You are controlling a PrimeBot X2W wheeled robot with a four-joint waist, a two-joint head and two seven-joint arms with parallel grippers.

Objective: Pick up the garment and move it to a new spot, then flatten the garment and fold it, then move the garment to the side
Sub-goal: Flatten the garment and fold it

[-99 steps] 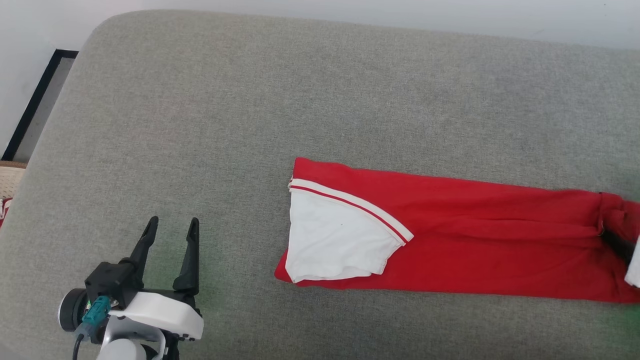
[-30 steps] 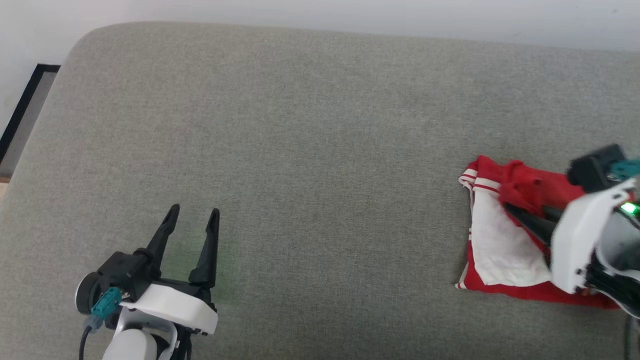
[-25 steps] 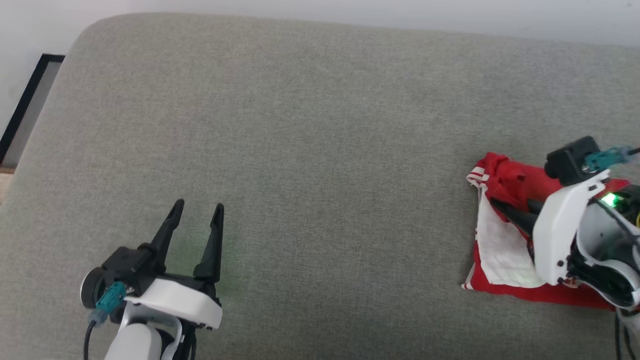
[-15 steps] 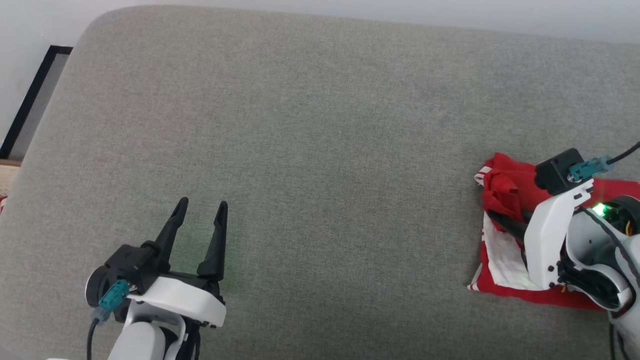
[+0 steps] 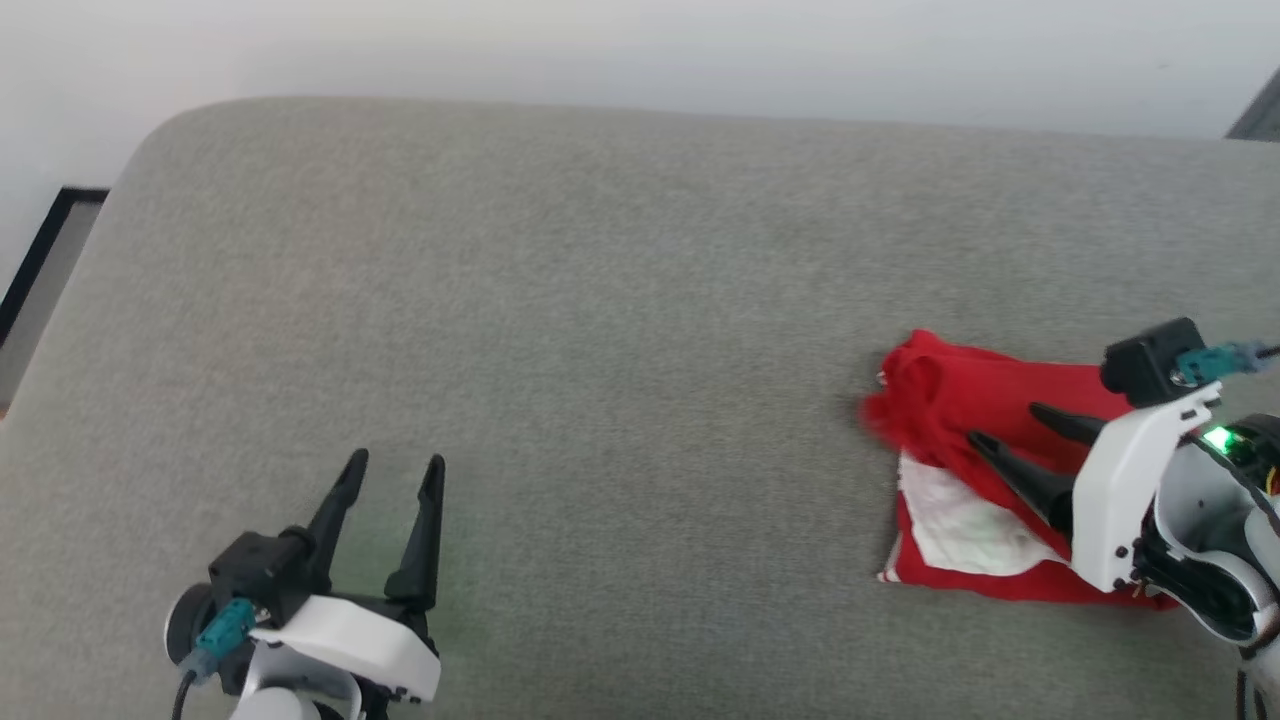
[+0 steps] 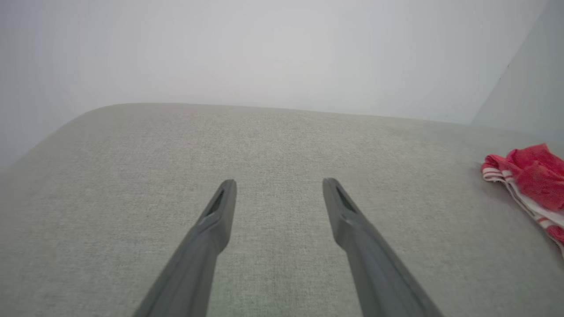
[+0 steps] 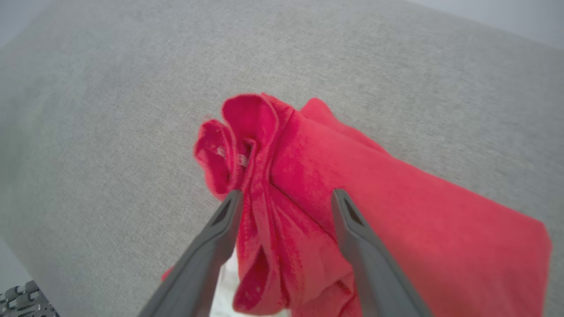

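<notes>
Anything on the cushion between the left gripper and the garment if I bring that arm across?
Nothing visible: the gray cushion between the left gripper and the garment is bare. The right gripper hangs over the garment's bunched red end, jaws open astride a fold, so that side is crowded.

The red shorts (image 5: pixel 960 400) lie folded over on the soft grey cushion (image 5: pixel 600 300), near its right end. A white patch shows at the front. The left end is bunched up in a lump.

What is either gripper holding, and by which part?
Nothing. The right gripper is open, straddling a bunched red fold of the garment; the left gripper is open too.
</notes>
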